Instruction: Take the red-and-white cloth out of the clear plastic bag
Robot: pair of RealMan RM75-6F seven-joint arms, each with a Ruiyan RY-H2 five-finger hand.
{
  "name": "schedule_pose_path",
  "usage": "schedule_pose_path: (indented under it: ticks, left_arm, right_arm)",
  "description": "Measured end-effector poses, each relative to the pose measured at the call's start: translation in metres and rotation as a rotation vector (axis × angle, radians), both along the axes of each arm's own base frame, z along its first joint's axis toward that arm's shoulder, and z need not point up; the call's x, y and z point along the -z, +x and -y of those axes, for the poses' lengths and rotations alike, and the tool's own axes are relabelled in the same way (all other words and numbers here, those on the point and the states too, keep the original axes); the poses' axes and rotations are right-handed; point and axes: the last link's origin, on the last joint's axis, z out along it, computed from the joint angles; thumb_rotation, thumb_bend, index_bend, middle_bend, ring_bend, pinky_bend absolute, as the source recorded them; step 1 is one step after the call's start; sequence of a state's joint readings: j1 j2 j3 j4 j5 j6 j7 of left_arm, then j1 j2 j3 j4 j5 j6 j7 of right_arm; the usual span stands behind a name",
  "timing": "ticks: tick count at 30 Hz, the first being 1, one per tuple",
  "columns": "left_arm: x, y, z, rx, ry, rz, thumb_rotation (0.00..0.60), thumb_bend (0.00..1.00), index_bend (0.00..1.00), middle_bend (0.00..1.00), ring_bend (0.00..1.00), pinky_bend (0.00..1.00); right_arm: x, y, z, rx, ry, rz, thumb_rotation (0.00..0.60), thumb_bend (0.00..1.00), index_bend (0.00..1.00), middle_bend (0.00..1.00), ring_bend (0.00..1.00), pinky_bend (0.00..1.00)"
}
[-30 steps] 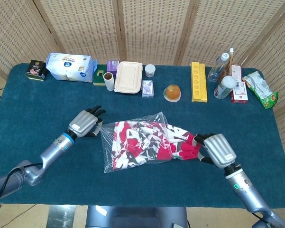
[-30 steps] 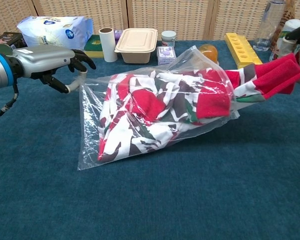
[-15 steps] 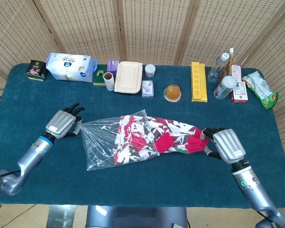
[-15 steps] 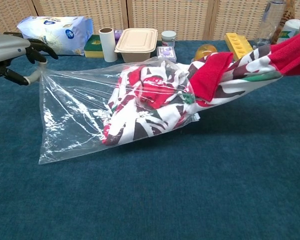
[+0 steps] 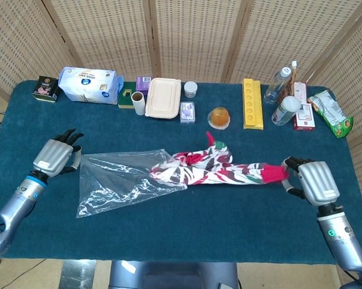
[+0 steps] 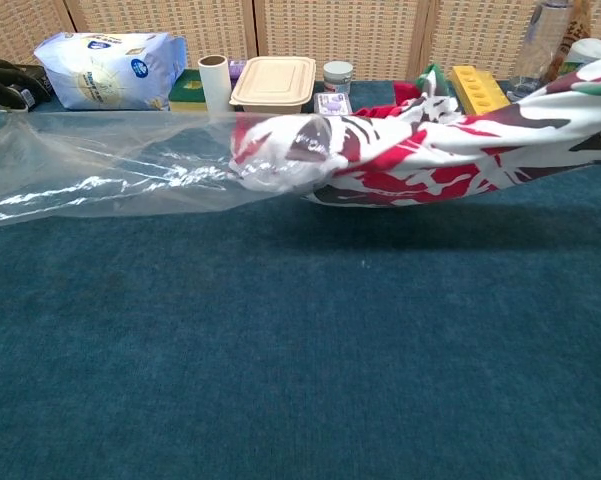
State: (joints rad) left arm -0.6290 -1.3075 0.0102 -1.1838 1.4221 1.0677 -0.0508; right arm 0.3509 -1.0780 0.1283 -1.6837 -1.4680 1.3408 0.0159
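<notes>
the left hand (image 5: pixel 54 158) at frame left pinches the crinkled clear plastic bag (image 5: pixel 117 180) by its corner. the right hand (image 5: pixel 313 182) grips the red-and-white cloth (image 5: pixel 220 168), stretched into a long rope, its left end just inside the bag's mouth.

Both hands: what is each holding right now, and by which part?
Left hand grips the clear plastic bag at its closed far corner. Right hand grips the red-and-white cloth by its red end.
</notes>
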Motion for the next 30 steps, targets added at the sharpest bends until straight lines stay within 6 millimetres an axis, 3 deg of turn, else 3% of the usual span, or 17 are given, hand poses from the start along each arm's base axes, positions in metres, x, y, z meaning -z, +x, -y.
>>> schedule_pose_path:
  ticks: [10, 12, 14, 15, 17, 21, 24, 30]
  left_arm:
    - [-0.010, -0.018, 0.005, -0.056, 0.048, -0.014, 0.600, 0.53, 0.61, 0.16, 0.06, 0.25]
    - [-0.010, -0.021, 0.005, -0.078, 0.045, -0.005, 0.600, 0.38, 0.47, 0.15, 0.05, 0.23]
    - [-0.008, -0.024, 0.007, -0.104, 0.031, 0.000, 0.600, 0.16, 0.16, 0.10, 0.01, 0.17]
    - [-0.007, -0.025, 0.008, -0.116, 0.024, 0.004, 0.600, 0.10, 0.06, 0.08, 0.00, 0.14]
    - [-0.004, -0.024, 0.011, -0.139, 0.007, 0.017, 0.600, 0.05, 0.00, 0.05, 0.00, 0.10]
    - [-0.002, -0.021, 0.016, -0.178, -0.015, 0.038, 0.600, 0.01, 0.00, 0.02, 0.00, 0.07]
    - [-0.006, -0.021, 0.017, -0.200, -0.009, 0.043, 0.588, 0.00, 0.00, 0.01, 0.00, 0.07]
    - [-0.014, -0.016, 0.025, -0.222, 0.029, 0.099, 0.590, 0.04, 0.00, 0.02, 0.00, 0.07]
  right_arm:
    - [-0.013, -0.027, -0.007, 0.065, -0.029, 0.008, 0.600, 0.61, 0.73, 0.53, 0.62, 0.60]
    - [-0.012, -0.031, -0.010, 0.076, -0.020, 0.009, 0.600, 0.59, 0.68, 0.49, 0.59, 0.57]
    - [-0.009, -0.033, -0.013, 0.079, -0.002, 0.008, 0.600, 0.56, 0.56, 0.42, 0.54, 0.55]
    - [-0.008, -0.035, -0.014, 0.080, 0.006, 0.003, 0.600, 0.54, 0.48, 0.38, 0.50, 0.52]
    - [-0.006, -0.037, -0.016, 0.083, 0.023, -0.015, 0.600, 0.49, 0.33, 0.30, 0.42, 0.47]
    - [-0.002, -0.039, -0.017, 0.080, 0.040, -0.046, 0.600, 0.32, 0.13, 0.19, 0.28, 0.34]
    - [-0.002, -0.038, -0.018, 0.077, 0.040, -0.055, 0.600, 0.25, 0.09, 0.16, 0.23, 0.28]
    - [-0.009, -0.040, -0.026, 0.088, 0.022, -0.116, 0.600, 0.21, 0.07, 0.13, 0.17, 0.20]
